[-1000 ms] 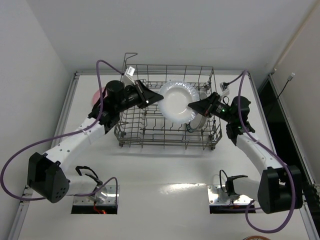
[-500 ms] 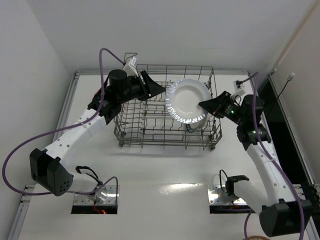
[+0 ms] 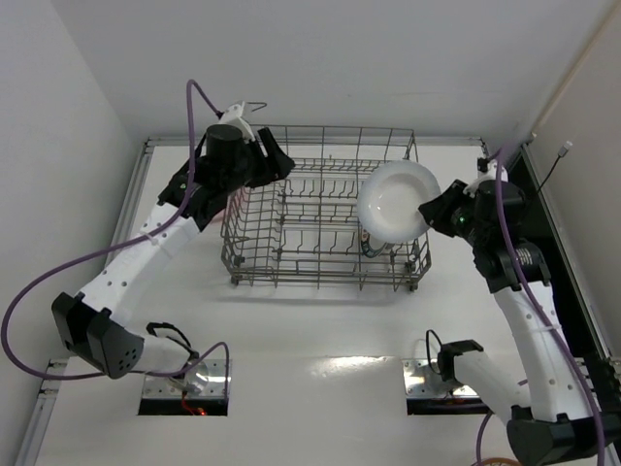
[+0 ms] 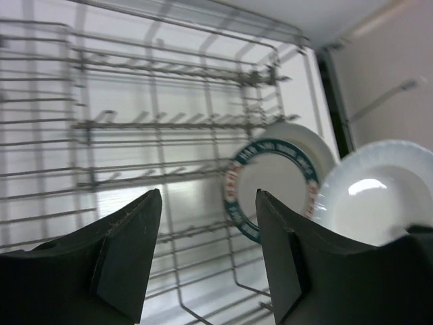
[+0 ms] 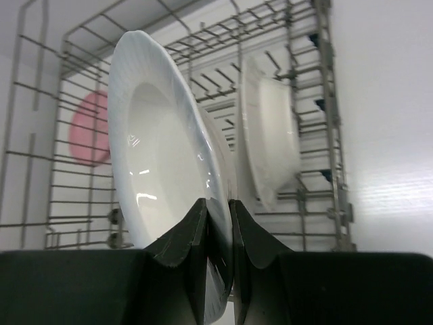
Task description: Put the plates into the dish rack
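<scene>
My right gripper [image 3: 427, 210] [image 5: 218, 206] is shut on the rim of the plain white plate [image 3: 393, 201] [image 5: 162, 169]. It holds the plate on edge above the right end of the dish rack [image 3: 320, 274] [image 5: 318, 81]. The blue-rimmed plate [image 4: 270, 186] [image 5: 270, 142] stands upright between the tines at that end, just behind the white plate [image 4: 379, 193]. My left gripper [image 3: 275, 160] [image 4: 208, 196] hangs open and empty over the rack's far left corner. The pink plate [image 5: 91, 128] shows through the wires beyond the rack's left side.
The rack [image 4: 135, 125] fills the middle of the white table. White walls close in behind and on the left. A dark gap [image 3: 529, 209] runs along the table's right edge. Purple cables loop from both arms.
My left gripper has opened, let go of the white plate and drawn back to the rack's far left corner. My right gripper has carried the plate to the right, alone.
</scene>
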